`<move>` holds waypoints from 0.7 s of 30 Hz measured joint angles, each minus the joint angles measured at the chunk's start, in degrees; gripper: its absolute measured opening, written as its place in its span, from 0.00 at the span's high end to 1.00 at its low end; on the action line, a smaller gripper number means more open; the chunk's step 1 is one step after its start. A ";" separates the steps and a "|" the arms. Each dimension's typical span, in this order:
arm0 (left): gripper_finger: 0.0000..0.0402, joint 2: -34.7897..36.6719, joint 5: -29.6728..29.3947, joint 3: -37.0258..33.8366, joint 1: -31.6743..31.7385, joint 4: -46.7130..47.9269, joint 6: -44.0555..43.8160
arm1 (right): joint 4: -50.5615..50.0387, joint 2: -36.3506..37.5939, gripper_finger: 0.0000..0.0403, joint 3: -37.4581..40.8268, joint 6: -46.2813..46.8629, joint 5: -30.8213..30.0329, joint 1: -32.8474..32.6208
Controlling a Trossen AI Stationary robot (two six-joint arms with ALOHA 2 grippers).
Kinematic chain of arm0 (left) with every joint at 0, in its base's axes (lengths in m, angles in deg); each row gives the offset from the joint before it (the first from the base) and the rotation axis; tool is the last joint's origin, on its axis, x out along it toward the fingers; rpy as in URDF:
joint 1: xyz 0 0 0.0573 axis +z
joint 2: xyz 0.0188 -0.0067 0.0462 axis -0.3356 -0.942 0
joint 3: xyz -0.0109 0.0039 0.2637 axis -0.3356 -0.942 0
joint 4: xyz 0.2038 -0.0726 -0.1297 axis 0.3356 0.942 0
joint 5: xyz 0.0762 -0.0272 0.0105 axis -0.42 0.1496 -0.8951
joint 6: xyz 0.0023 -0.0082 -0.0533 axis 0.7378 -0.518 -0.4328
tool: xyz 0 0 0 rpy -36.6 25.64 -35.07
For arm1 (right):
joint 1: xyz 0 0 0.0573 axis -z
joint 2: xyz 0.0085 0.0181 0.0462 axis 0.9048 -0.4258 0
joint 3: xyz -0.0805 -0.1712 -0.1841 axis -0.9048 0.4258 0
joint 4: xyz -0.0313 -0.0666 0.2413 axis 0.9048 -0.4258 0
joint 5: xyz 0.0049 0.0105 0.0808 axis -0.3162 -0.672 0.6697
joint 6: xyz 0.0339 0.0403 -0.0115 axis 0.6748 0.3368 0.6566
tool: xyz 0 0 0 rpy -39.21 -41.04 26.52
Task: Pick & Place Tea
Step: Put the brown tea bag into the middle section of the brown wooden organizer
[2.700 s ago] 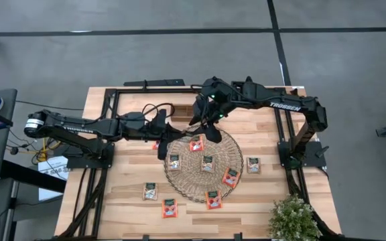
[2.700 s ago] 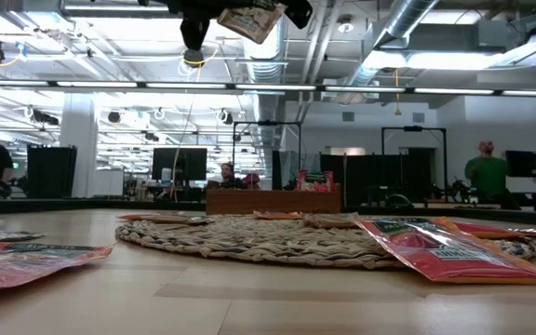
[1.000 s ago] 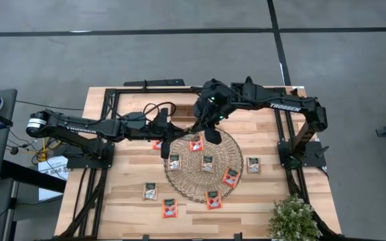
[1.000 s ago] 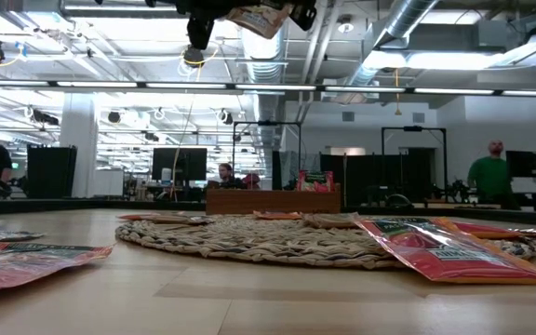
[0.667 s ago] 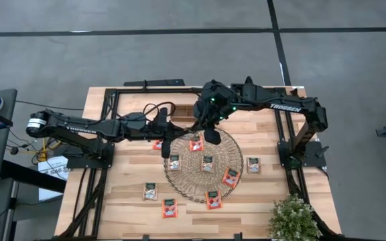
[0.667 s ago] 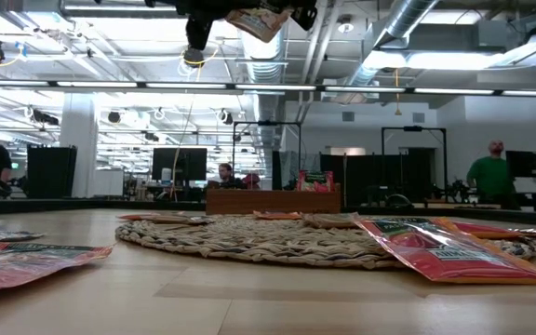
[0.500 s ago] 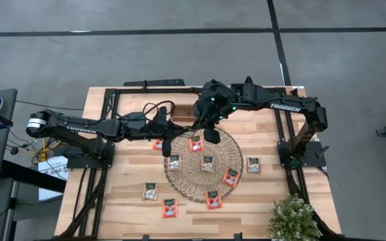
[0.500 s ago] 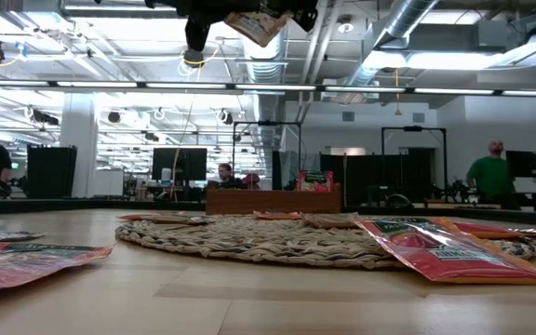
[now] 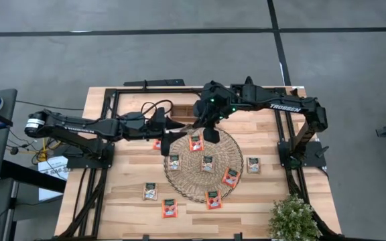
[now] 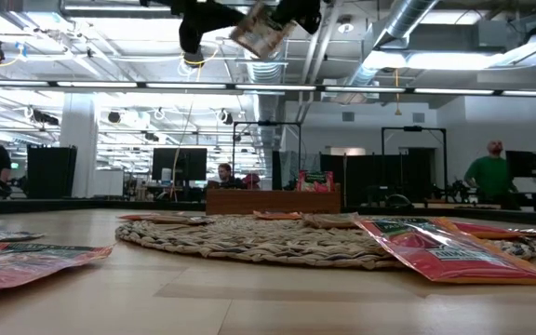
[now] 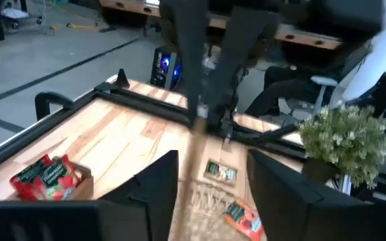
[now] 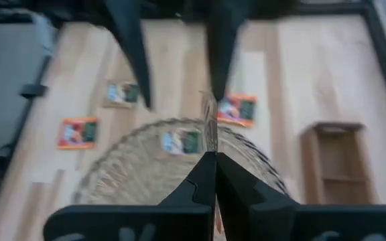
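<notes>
While one tea packet [image 10: 258,29] hangs tilted high above the woven mat [image 9: 203,166], the right pincer [image 12: 210,155] pinches its edge; the left pincer [image 11: 210,167] stands parted just beside it. Other packets [image 9: 207,163] lie on the mat and worktop [image 9: 260,194].

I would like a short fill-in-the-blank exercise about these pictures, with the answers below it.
1. The right gripper is ___ on a small flat square tea packet.
2. The left gripper has its jaws ___.
3. The held packet hangs in the air ___ the large round woven mat.
Missing words: shut; open; above.
</notes>
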 joint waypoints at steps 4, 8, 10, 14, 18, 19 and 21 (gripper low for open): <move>0.54 3.91 -0.36 0.01 0.00 7.62 -0.34 | -2.49 0.00 1.00 0.00 -1.74 -6.18 0.00; 0.53 8.86 -0.92 0.01 0.00 16.54 -3.04 | -3.22 0.00 1.00 0.00 -4.51 -12.32 0.43; 0.53 10.78 -1.01 0.01 0.00 22.31 -5.22 | -3.43 0.00 1.00 0.00 -6.33 -14.75 0.94; 0.53 12.43 -2.36 0.01 -0.02 35.80 -11.70 | -3.96 -1.30 1.00 -0.09 -8.30 -16.07 3.03; 0.53 12.01 -3.19 0.01 0.00 45.83 -16.67 | -6.05 -4.56 1.00 -0.62 -10.45 -16.15 5.85; 0.53 11.84 -3.36 -0.01 -0.02 47.44 -16.97 | -6.79 -5.58 1.00 -1.26 -11.16 -16.26 6.40; 0.53 11.45 -3.35 0.00 -0.02 48.70 -16.69 | -8.76 -8.40 1.00 -2.99 -12.46 -17.33 7.69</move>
